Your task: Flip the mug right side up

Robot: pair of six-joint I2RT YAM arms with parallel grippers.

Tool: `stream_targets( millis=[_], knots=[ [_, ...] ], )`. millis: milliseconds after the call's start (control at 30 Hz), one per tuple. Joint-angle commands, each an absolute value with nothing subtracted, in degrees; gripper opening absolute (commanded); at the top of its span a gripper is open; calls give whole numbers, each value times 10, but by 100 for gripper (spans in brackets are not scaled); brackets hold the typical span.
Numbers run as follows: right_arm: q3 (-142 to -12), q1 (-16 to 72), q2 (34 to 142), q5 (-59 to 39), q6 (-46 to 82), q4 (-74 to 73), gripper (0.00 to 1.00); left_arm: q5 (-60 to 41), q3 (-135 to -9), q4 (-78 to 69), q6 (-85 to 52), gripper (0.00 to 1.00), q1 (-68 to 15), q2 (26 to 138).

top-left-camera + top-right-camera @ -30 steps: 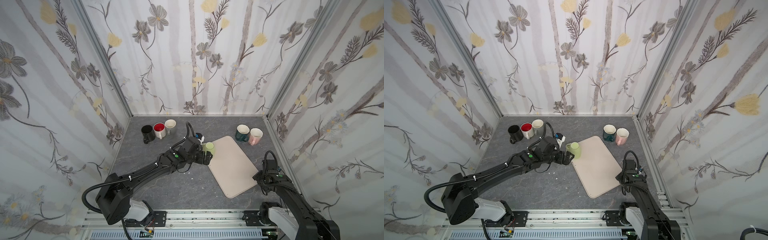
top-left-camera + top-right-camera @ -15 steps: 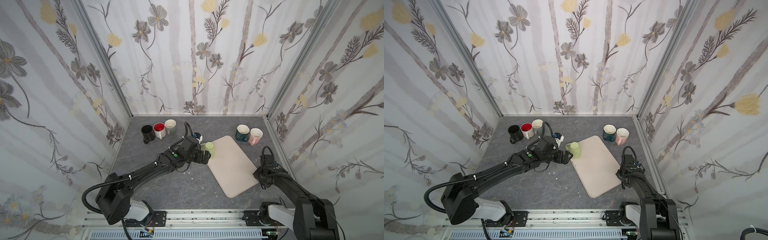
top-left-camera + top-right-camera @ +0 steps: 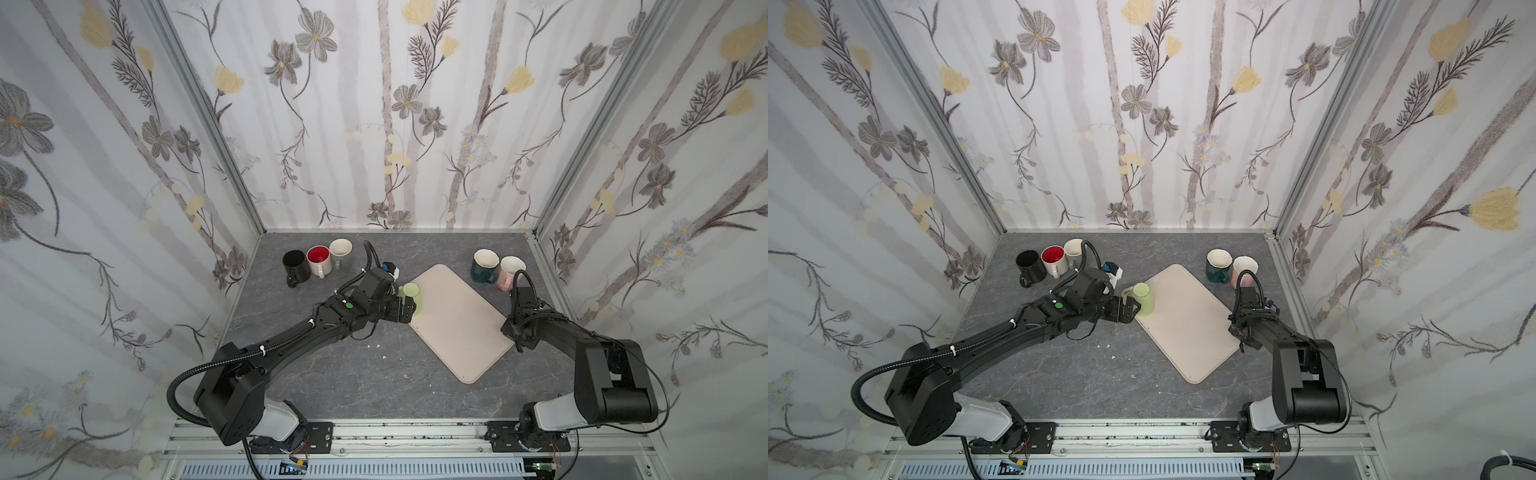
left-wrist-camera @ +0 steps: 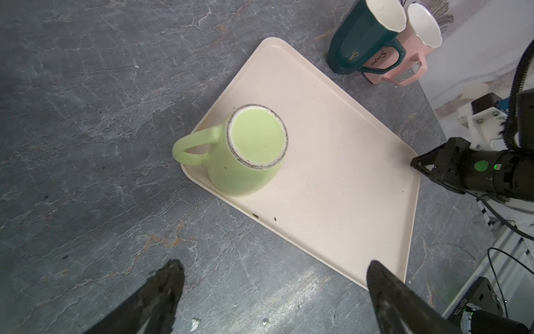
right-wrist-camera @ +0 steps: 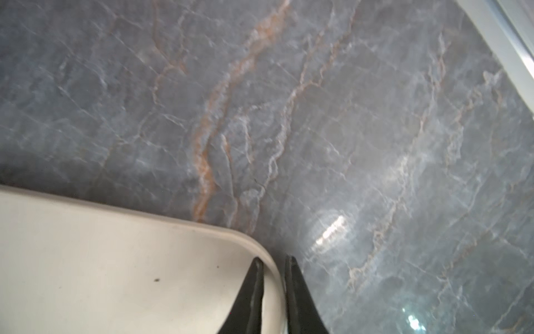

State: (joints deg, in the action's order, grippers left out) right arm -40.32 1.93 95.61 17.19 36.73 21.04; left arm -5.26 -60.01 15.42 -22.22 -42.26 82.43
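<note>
Nearest the front rail, the right gripper [image 5: 274, 261] sits at the closest right-hand corner of the cream tray [image 3: 457, 328], its two dark fingers drawn almost together with the tray's raised rim pinched between them, one finger inside the rim and one outside over the grey marbled table [image 3: 374, 382]. Farther in, the left gripper [image 4: 273, 269] hovers above the table just short of the tray's left edge, jaws spread wide and holding nothing. The pale green mug [image 4: 245, 156] stands just beyond the fingers, apart from them. It is upside down at the tray's left corner, mouth down on the tray and flat base up. The base is the same soft green, ringed by an unglazed whitish foot flecked with dark specks, and a few small dark spots mark the glossy wall. Its loop handle reaches out past the tray's rim, over the table. At the back right, a teal mug [image 3: 484, 266] and a pink mug [image 3: 509, 272] stand upright and touching. At the back left, a black mug [image 3: 296, 266], a red-lined white mug [image 3: 319, 259] and a cream mug [image 3: 341, 251] stand in a row.
</note>
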Motion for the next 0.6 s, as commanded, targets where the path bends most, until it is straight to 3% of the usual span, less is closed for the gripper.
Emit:
stream_targets(
  millis=[0,567],
  knots=[
    [-424,31,997,141,340,205,16,-44,-611,169,-217,100,-418,827],
    [-628,113,1124,236,244,244,16,-60,-626,187,-223,100,-358,849]
  ],
)
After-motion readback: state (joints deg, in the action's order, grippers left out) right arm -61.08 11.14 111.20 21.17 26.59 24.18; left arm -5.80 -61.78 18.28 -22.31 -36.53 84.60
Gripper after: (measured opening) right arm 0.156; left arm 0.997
